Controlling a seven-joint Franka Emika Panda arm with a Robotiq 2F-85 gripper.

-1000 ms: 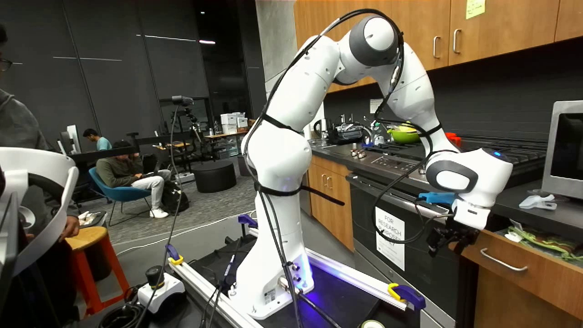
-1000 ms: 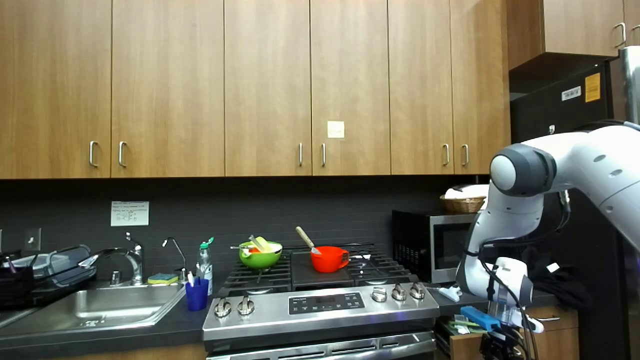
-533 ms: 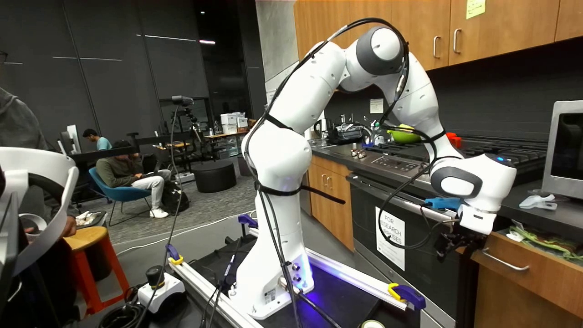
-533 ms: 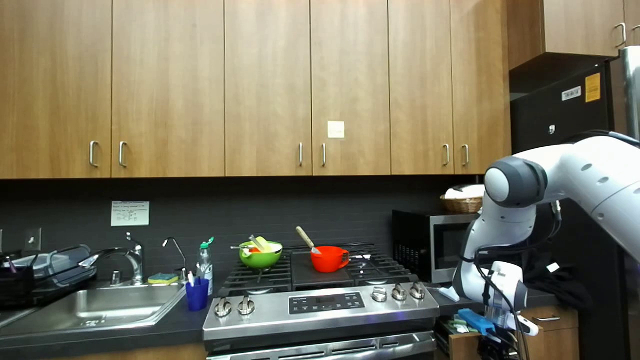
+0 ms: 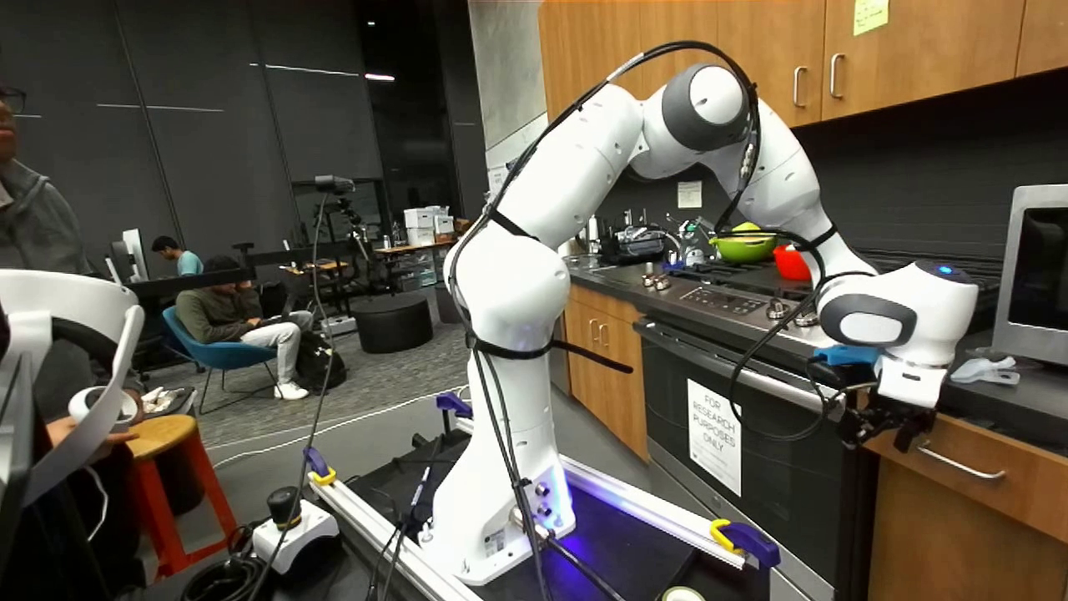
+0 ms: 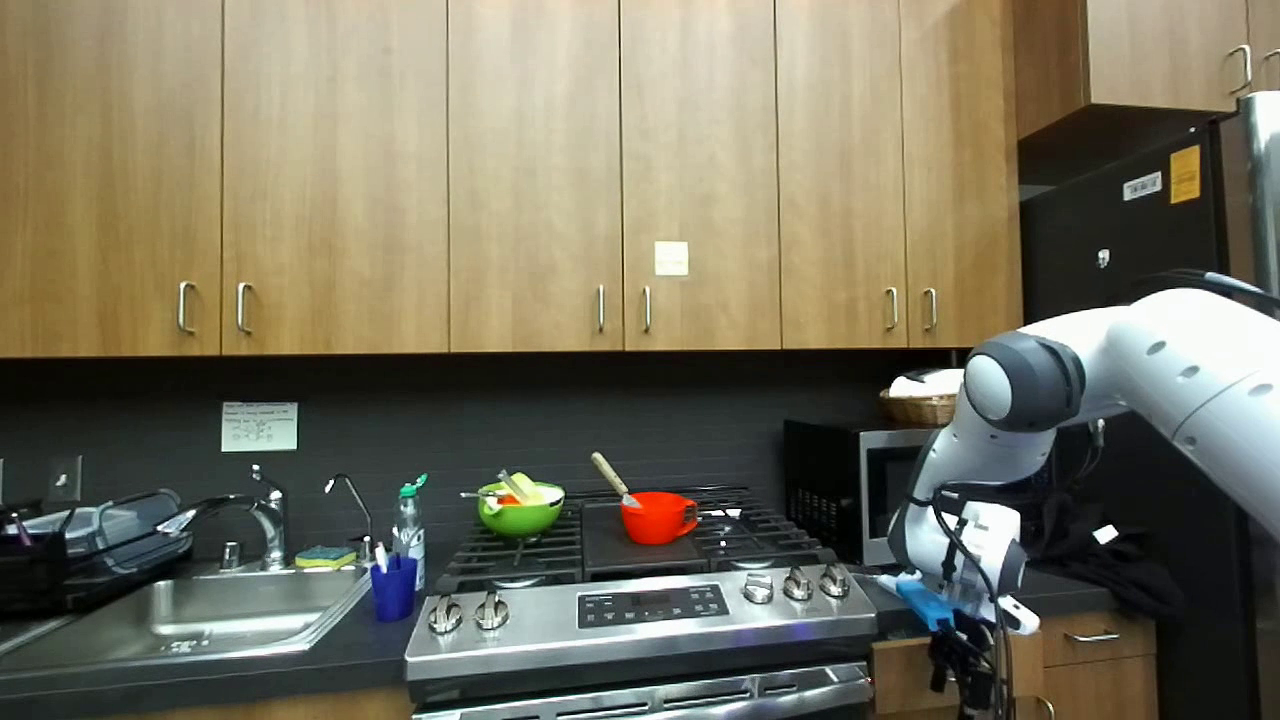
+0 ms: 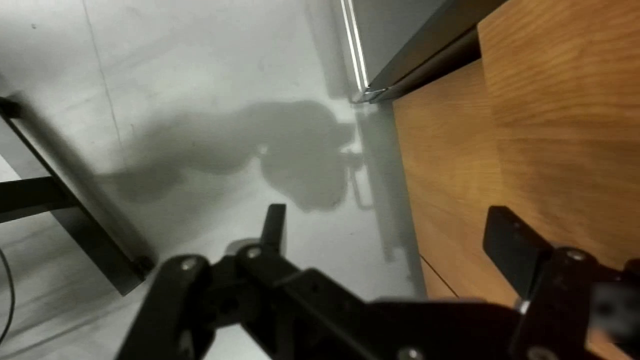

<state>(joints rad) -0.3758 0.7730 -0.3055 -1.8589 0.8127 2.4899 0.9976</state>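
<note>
Wooden drawer front (image 5: 1005, 457) just beside the hand (image 7: 387, 225)

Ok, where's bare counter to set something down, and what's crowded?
Likely free: the counter patch between sink, blue cup and stove; also the strip in front of the microwave, beside the white plastic piece. Crowded: the stove's top, with green bowl and red cup, and the drawer front, where the open gripper hangs close.
</note>
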